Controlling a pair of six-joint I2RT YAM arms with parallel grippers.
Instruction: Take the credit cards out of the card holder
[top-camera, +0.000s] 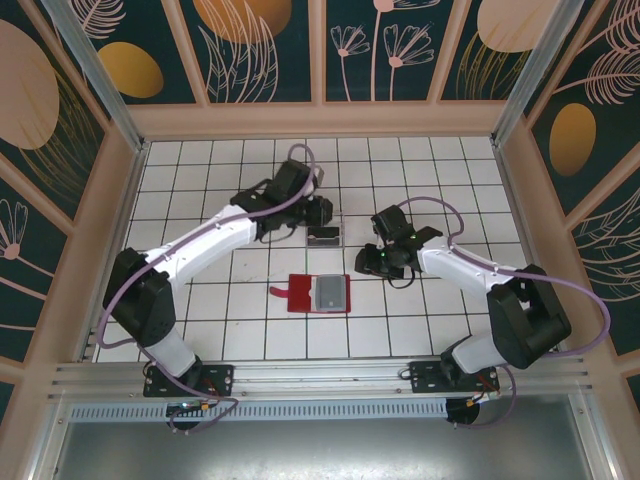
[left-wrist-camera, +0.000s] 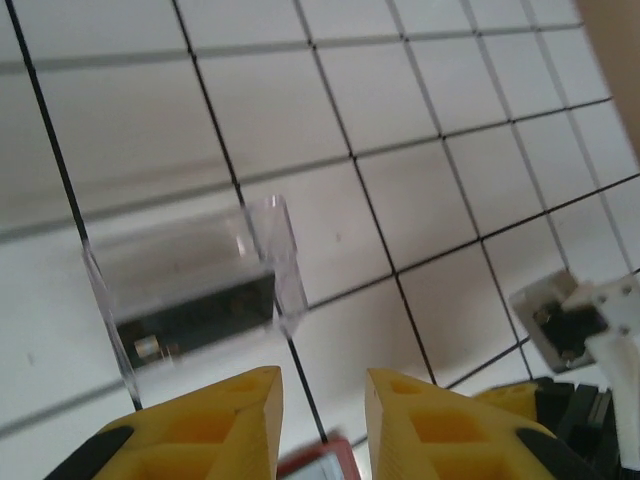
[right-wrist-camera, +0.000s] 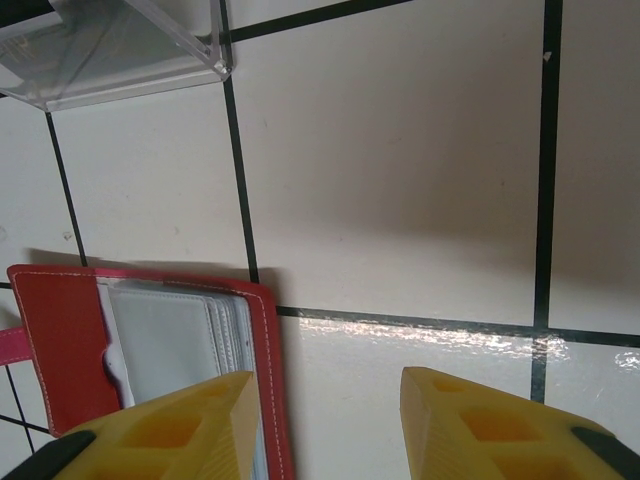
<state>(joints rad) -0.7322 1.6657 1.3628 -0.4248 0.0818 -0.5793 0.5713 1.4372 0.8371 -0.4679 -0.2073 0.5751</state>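
1. My left gripper (left-wrist-camera: 325, 405) hangs over the far middle of the white tiled table (top-camera: 200, 180). Its yellow fingers (left-wrist-camera: 235, 420) stand parted with nothing between them.
2. Just beyond those fingers sits a clear box (left-wrist-camera: 270, 250), and a dark card (left-wrist-camera: 195, 315) lies inside it.
3. My right gripper (right-wrist-camera: 325, 420) hovers to the right of the clear box, above bare tile. Its jaws are also apart and empty.
4. The red card holder (top-camera: 300, 295) lies open and flat on the table, on the near side of the clear box and between my two arms. Its grey inner side (top-camera: 330, 293) faces up and its small red tab (top-camera: 277, 291) points left.
5. From my right wrist, the card holder's red edge and grey sleeves lie just beside one finger. I cannot tell whether those sleeves hold cards.
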